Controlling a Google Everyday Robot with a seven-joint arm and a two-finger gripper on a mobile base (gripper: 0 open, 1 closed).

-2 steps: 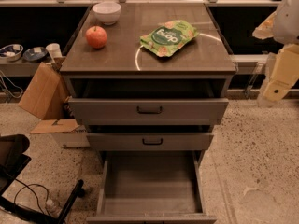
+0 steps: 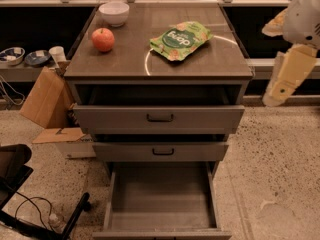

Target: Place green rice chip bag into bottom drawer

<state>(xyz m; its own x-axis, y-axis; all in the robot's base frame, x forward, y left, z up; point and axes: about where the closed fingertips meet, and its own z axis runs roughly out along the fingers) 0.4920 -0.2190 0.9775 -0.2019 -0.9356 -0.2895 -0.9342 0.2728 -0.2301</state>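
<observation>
Cabinet centre frame, three grey drawers.

Bottom drawer is pulled well out toward the near side, nothing in it that I can see. So the opening step looks done, target ready.

Top drawer and middle drawer are each slid out a little. Both overhang the far part of the bottom one, so a drop from above probably needs to go at its near end.

Gripper is off at the right edge, past the cabinet's right side, well apart from the bag. It is fully open. Not holding the bag, and I see nothing else in it.

Cardboard box leans on the floor left of the cabinet, not in the way.

Green rice chip bag lies flat on the cabinet top, right of centre, toward the far side, untouched.

White bowl far left on top. Apple just nearer than it. Both clear of the bag.

Status: early. Left to do: reach, grasp, carry down, release in drawer.
</observation>
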